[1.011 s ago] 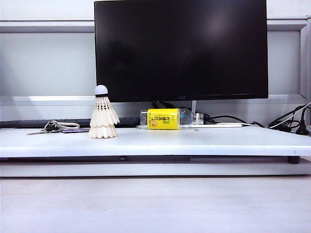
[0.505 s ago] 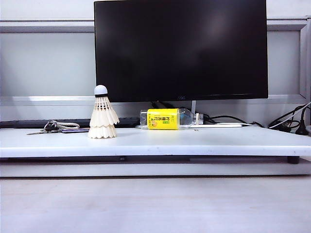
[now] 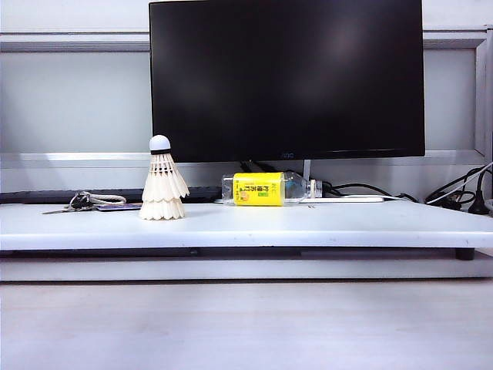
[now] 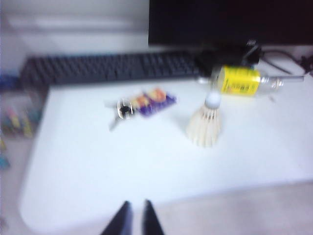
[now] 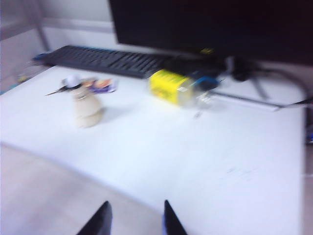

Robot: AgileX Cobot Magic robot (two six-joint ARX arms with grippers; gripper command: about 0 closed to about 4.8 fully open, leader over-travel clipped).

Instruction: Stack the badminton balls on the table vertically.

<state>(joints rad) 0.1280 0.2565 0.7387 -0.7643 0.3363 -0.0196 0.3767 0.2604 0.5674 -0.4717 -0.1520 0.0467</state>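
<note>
From the front of the room, the two cream-white feathered badminton balls point(image 3: 163, 183) stand nested one on the other, skirts down, with the rounded white cork tip and its thin black band on top. The stack sits upright on the left part of the wide flat white table point(image 3: 308, 227). Just behind it to the left lies a bunch of metal keys with a cord point(image 3: 86, 202). To the right of the stack a clear plastic bottle with a yellow label point(image 3: 268, 189) lies on its side, below the big black monitor point(image 3: 286, 77). A dark keyboard point(image 3: 46, 196) runs along the back on the left. Neither arm shows in this view.

From the left wrist camera, which is blurred, the left gripper point(image 4: 134, 223) hangs above the near edge of the table, well apart from the stack point(image 4: 205, 126). Its two dark fingers point(image 4: 122, 221) stand almost together with only a narrow slit between them, and nothing is between them. The keys point(image 4: 122, 109) lie with a purple and yellow tag point(image 4: 152, 100), and the bottle point(image 4: 244, 82) lies beyond the stack, to the right of the keyboard point(image 4: 107, 66).

From the right wrist camera, also blurred, the right gripper point(image 5: 134, 220) hovers off the table's near edge. Its fingers point(image 5: 101, 219) are clearly apart and hold nothing. The stack point(image 5: 84, 105) stands far across the table point(image 5: 220, 156), with the bottle point(image 5: 177, 88) near the monitor's foot.
</note>
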